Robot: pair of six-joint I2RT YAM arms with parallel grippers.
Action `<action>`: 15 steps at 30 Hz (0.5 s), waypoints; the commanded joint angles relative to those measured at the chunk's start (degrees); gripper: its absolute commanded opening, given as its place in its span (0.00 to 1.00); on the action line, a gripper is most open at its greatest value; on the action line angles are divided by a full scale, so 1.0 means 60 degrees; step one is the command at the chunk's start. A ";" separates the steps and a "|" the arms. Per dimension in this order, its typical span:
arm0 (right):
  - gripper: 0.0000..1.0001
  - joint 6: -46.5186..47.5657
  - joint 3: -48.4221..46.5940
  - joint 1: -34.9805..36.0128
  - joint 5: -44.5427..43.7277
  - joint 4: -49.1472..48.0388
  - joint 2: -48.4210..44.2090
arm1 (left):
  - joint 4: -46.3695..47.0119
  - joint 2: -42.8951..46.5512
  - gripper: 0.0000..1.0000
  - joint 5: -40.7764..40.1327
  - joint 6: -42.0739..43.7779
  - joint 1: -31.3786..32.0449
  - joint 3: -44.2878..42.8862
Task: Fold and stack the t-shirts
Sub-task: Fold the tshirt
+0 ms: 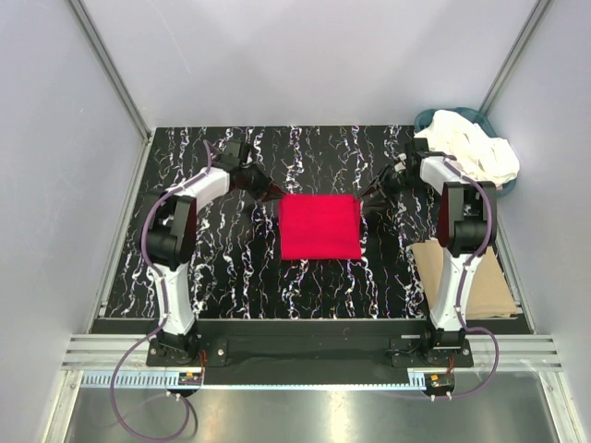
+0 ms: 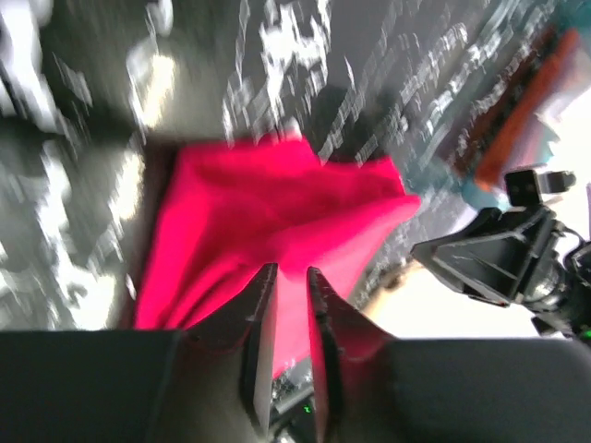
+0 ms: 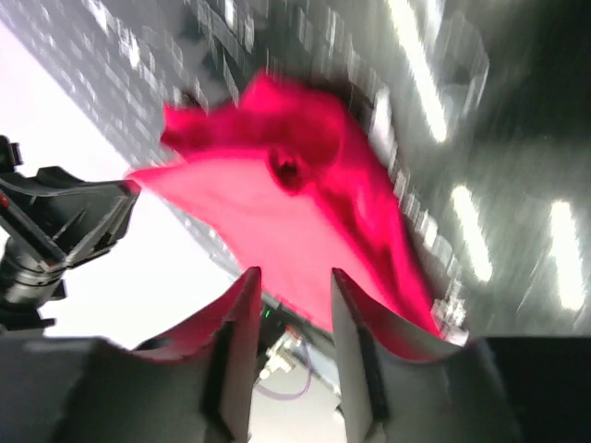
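Note:
The red t-shirt (image 1: 319, 227) lies folded into a flat rectangle in the middle of the table. My left gripper (image 1: 275, 196) sits at its far left corner and my right gripper (image 1: 369, 197) at its far right corner. In the left wrist view the left gripper (image 2: 288, 269) has its jaws slightly apart just above the red cloth (image 2: 268, 198), with nothing pinched. The right wrist view shows the right gripper (image 3: 294, 273) wider apart over the rumpled red corner (image 3: 277, 198), also empty. Cream-white t-shirts (image 1: 471, 148) are heaped in the basket at the far right.
The teal round basket (image 1: 427, 118) stands at the table's far right corner. A flat tan cardboard sheet (image 1: 471, 277) lies at the near right beside the right arm. The black marbled tabletop (image 1: 231, 277) surrounds the shirt, with grey walls on three sides.

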State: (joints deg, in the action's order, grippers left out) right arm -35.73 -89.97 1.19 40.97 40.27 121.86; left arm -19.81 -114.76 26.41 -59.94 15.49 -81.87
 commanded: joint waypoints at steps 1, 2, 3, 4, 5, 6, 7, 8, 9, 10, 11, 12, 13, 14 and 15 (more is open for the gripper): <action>0.47 0.0941 -0.1086 -0.0488 -0.0324 0.0171 0.0651 | -0.1164 -0.0342 0.30 -0.0313 0.1376 -0.0237 -0.1034; 0.50 0.1133 -0.1407 -0.0535 -0.0397 0.0376 0.0608 | -0.1137 -0.0109 0.40 -0.0475 0.1551 -0.0223 -0.0889; 0.52 0.1280 -0.1425 -0.0535 -0.0775 0.0581 0.0230 | -0.1093 0.0328 0.48 -0.0564 0.1712 -0.0208 -0.0568; 0.55 0.1513 -0.1338 -0.0535 -0.0909 0.0583 -0.0034 | -0.1063 0.0478 0.54 -0.0593 0.1917 -0.0222 -0.0521; 0.59 0.1559 -0.1047 -0.0521 -0.0925 0.0525 -0.0269 | -0.1121 0.0581 0.58 -0.0507 0.2282 -0.0208 -0.0477; 0.59 0.1574 -0.0870 -0.0492 -0.0664 0.0321 -0.0620 | -0.1180 0.0741 0.60 -0.0462 0.2416 -0.0208 -0.0477; 0.60 0.1531 -0.0695 -0.0448 -0.0487 0.0174 -0.0754 | -0.1238 0.0801 0.61 -0.0375 0.2519 -0.0208 -0.0448; 0.61 0.1516 -0.0359 -0.0317 -0.0283 0.0042 -0.0842 | -0.1195 0.0859 0.60 -0.0055 0.2563 -0.0208 -0.0433; 0.60 0.1501 -0.0225 -0.0258 -0.0005 -0.0205 -0.0959 | -0.1180 0.0933 0.58 0.0064 0.2578 -0.0135 -0.0447; 0.60 0.1458 -0.0108 -0.0243 0.0128 -0.0396 -0.0989 | -0.1108 0.0948 0.54 0.0283 0.2578 -0.0048 -0.0448; 0.58 0.1399 0.0111 0.0004 0.0275 -0.0630 -0.0989 | -0.0962 0.0962 0.52 0.0416 0.2622 0.0040 -0.0462; 0.54 0.1312 0.0142 0.0210 0.0552 -0.0981 -0.0917 | -0.0801 0.0977 0.50 0.0547 0.2593 0.0259 -0.0433; 0.52 0.1093 0.0128 0.0299 0.0757 -0.1173 -0.0829 | -0.0422 0.0948 0.49 0.0781 0.2564 0.0348 -0.0404; 0.51 0.0975 0.0041 0.0416 0.1180 -0.1392 -0.0712 | -0.0056 0.0919 0.44 0.1044 0.2361 0.0436 -0.0317; 0.47 0.0843 -0.0033 0.0649 0.1315 -0.1815 -0.0464 | 0.0441 0.0788 0.43 0.1366 0.2170 0.0596 0.0018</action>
State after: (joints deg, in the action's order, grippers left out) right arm -29.15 -90.06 1.48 42.35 36.69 118.19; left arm -24.58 -111.33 27.88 -46.72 16.47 -84.40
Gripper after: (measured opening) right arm 0.497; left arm 0.446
